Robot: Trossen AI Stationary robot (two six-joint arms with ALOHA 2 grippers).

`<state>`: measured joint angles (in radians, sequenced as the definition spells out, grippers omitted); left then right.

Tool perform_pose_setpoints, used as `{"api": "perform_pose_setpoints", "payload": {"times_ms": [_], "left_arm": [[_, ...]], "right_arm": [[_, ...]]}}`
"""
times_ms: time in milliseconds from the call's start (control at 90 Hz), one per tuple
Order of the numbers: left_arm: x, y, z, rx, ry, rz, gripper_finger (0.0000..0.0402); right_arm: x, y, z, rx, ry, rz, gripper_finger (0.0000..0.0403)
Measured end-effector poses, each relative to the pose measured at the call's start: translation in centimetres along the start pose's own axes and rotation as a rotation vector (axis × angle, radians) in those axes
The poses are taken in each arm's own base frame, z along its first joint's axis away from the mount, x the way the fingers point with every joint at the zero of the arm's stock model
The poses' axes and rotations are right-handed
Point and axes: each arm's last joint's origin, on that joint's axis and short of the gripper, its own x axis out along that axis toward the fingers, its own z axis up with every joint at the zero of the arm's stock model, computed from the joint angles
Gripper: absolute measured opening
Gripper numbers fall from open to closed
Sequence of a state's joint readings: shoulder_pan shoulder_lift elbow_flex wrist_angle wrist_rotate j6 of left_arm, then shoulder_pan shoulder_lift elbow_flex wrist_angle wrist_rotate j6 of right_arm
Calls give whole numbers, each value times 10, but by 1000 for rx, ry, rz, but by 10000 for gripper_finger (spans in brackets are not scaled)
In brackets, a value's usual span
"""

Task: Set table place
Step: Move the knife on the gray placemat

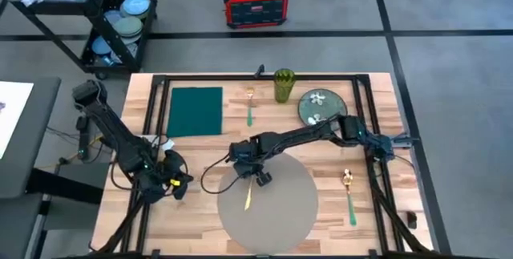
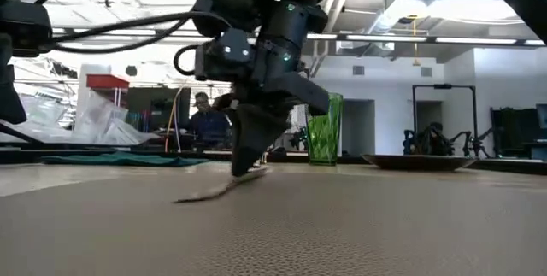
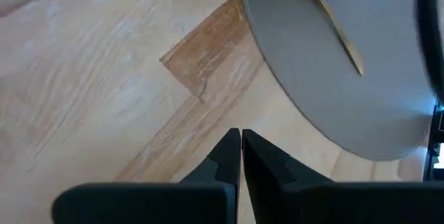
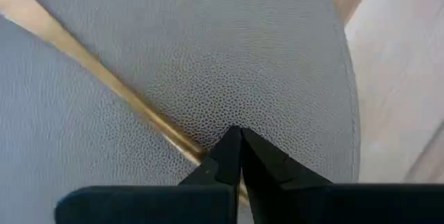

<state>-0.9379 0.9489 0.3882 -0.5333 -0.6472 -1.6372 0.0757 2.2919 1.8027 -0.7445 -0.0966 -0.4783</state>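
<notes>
The right arm (image 1: 300, 137) reaches across the bench (image 1: 204, 211) from the right, barring the way between the far row and the mat (image 1: 276, 211). Its pincer (image 1: 255, 175) stands at the mat's far left edge, tips pressed together on a gold knife (image 1: 248, 197) that lies across the mat's left part. The mat's right and near parts are bare. The left pincer (image 1: 183, 180), tips together, sits over bare wood just left of the mat. Along the far edge stand a napkin (image 1: 195, 111), fork (image 1: 250, 107), green glass (image 1: 284, 85) and plate (image 1: 322, 107), with narrow gaps between. A spoon (image 1: 349, 195) lies right of the mat.
</notes>
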Motion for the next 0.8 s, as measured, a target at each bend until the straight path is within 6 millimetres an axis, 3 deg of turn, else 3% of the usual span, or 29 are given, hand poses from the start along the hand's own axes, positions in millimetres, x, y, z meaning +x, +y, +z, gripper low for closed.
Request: {"api": "perform_pose_setpoints", "payload": {"times_ms": [178,267,500,800], "left_arm": [[2,-2,3,-64,-21,-9,0],[3,-7,8,-125,-113,-50,0],[10,-20,27,-101,-271,-108,0],[16,-17,37,-36,-301,-41,0]], "right_arm": [[-41,-5,-2,-27,29,-78,0],[-56,-7,-5,-28,33,-78,0],[-60,-19,-16,-31,-11,52,15],[-59,-6,-16,-201,-2,148,108]]}}
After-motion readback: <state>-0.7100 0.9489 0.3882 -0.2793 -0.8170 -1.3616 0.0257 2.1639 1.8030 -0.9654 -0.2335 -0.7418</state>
